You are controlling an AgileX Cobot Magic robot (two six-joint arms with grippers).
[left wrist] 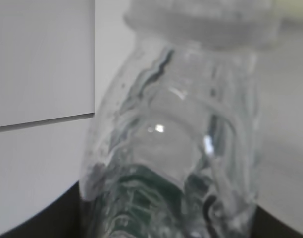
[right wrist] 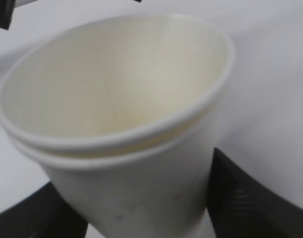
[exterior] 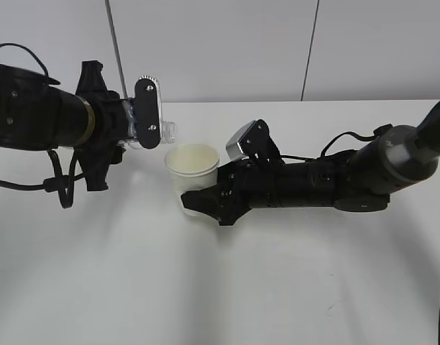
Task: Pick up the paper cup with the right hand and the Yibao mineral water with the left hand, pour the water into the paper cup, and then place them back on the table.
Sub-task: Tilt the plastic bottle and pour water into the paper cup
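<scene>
Right pincer pinches paper cup | left pincer pinches tilted bottle | white table, pale wall

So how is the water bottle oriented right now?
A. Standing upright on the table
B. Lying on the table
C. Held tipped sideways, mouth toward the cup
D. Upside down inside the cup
C: the left claw holds the Yibao mineral water roughly horizontal above the table, its open mouth pointing at the paper cup.
</scene>
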